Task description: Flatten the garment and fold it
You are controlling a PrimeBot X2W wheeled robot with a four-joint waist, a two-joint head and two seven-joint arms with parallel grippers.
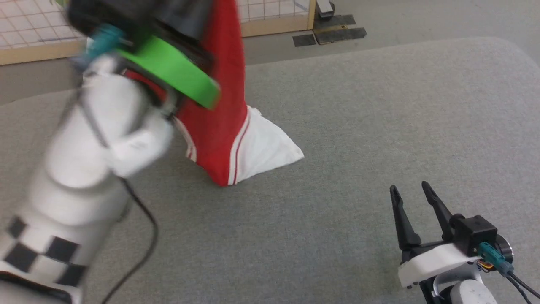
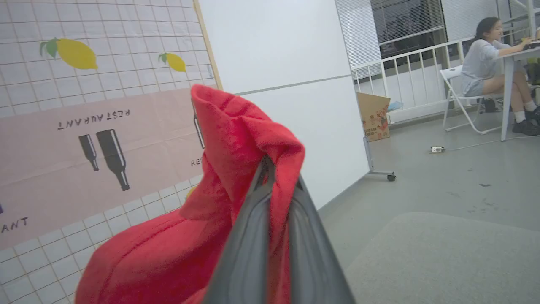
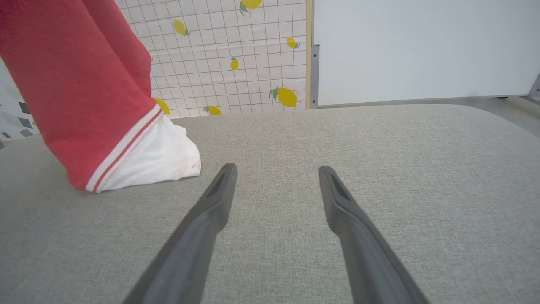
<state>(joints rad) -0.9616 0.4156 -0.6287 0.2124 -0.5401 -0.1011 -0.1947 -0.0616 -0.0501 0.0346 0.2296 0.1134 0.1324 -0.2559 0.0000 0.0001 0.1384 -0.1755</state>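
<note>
grey cushion (image 1: 379, 105), red garment (image 1: 219, 126) dangling from pinching left tool (image 2: 276, 169), white sleeve (image 1: 265, 147) touching down, right tool (image 1: 409, 186) spread

**Lighting and image quality.** Even, diffuse indoor light throughout. In the head view, the left arm (image 1: 80, 169) is smeared by motion blur, while the right gripper (image 1: 409, 185) is sharp. The garment (image 1: 219, 126) casts only a faint, soft shadow on the grey bench (image 1: 379, 105). In the left wrist view, the fingers (image 2: 249, 253) of the left gripper (image 2: 278, 173) are out of focus. In the right wrist view, colours are slightly washed and the white wall panel (image 3: 422, 50) is bright.
</note>
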